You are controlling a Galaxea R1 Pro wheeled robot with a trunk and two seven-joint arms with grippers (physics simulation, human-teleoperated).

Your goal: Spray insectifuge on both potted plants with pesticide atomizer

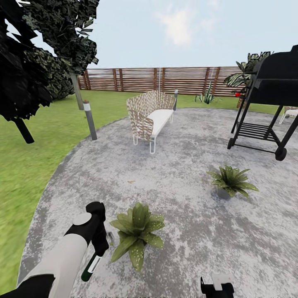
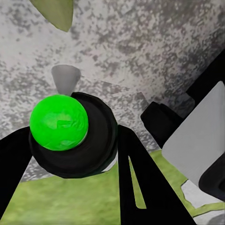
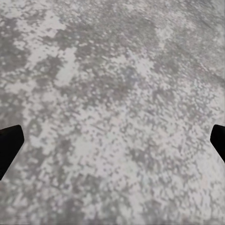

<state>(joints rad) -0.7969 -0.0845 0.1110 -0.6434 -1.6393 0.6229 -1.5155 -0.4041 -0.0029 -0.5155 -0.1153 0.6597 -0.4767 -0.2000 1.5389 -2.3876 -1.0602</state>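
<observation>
Gripping the pesticide atomizer (image 1: 92,265), the left hand (image 1: 98,244) hangs low over the grey mottled paving (image 1: 186,223) of the garden, just to the left of the nearer of the 2 potted plants (image 1: 136,231). The bottle hangs below the hand, dark green with a white label, tilted with its base toward the lower left of the head view. In the left wrist view the bottle's rounded green end (image 2: 59,123) sits in a black ring between the dark fingers (image 2: 140,187), with a whitish cone-shaped part (image 2: 65,78) beyond it and a leaf tip (image 2: 58,11) at the frame edge.

White specks of the natural leaf pattern show on the front leaves of the nearer plant. The second potted plant (image 1: 231,182) stands in its grey pot farther off to the right, well apart from the first; its leaves are speckled too.

The right hand (image 1: 217,287) appears at the bottom edge of the head view. In the right wrist view its 2 dark fingertips (image 3: 9,145) sit at opposite sides with bare paving between them: spread apart, holding nothing.

Beyond stand a wicker seat (image 1: 150,118) with a white cushion, a black grill (image 1: 269,99) at right, a short grey post (image 1: 89,120), green lawn (image 1: 33,165) at left and a wooden fence (image 1: 165,79) at the back.
</observation>
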